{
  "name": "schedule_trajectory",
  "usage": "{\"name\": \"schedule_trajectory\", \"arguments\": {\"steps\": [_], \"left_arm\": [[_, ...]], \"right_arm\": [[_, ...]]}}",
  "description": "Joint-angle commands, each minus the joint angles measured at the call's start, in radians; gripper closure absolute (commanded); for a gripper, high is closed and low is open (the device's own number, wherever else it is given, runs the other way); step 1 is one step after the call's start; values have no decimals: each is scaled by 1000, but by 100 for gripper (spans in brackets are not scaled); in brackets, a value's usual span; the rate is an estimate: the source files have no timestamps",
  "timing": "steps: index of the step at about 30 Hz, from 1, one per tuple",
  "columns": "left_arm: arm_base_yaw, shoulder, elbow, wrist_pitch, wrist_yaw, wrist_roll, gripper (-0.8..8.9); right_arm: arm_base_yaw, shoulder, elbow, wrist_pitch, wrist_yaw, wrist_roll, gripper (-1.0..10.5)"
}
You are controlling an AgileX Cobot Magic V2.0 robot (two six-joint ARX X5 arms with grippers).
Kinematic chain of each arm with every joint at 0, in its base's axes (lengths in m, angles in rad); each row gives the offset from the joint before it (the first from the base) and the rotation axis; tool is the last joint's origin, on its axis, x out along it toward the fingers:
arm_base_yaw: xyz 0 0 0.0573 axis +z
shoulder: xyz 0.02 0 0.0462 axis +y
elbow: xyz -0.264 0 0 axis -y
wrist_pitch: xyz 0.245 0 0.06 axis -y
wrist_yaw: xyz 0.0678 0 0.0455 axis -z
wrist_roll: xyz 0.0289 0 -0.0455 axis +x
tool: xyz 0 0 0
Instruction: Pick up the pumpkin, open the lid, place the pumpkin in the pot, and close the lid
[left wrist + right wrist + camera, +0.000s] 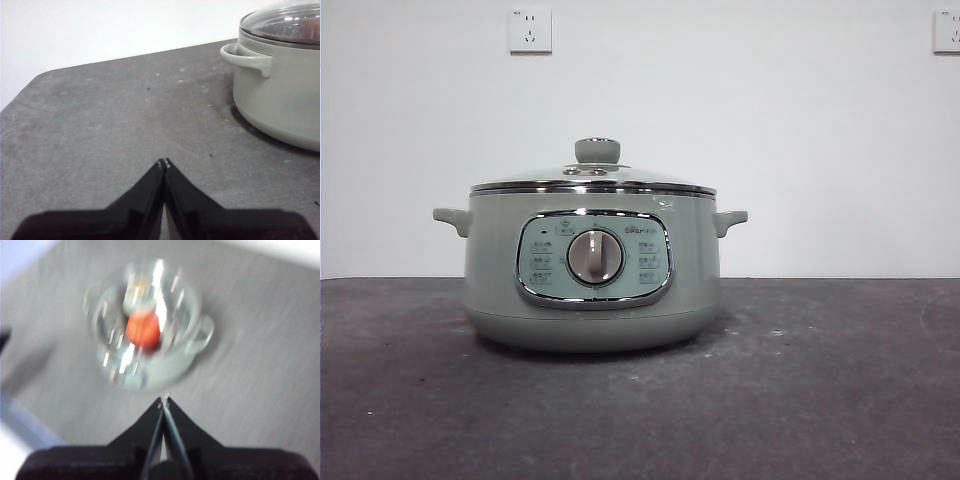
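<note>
Both tools read pinched shut and empty: my left tool (164, 162) sits low over the surface (100, 130) with the pot (280, 100) at the right of its frame, my right tool (165, 400) high above. In that blurred right wrist view the pumpkin (143, 330) shows orange under the lid (592, 183), inside the pot at upper centre. I judge nothing left to pick; the right tool is better placed above the knob.
</note>
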Motion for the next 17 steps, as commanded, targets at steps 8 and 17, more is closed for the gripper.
{"name": "schedule_trajectory", "arguments": {"steps": [8,17], "left_arm": [[3,-3,-16,4,0,-6,816],[3,-3,-16,4,0,-6,816]], "right_arm": [[-226,-260,-200,324,-2,-72,946],[-333,-555,-729,787,-2,-69,946]]}}
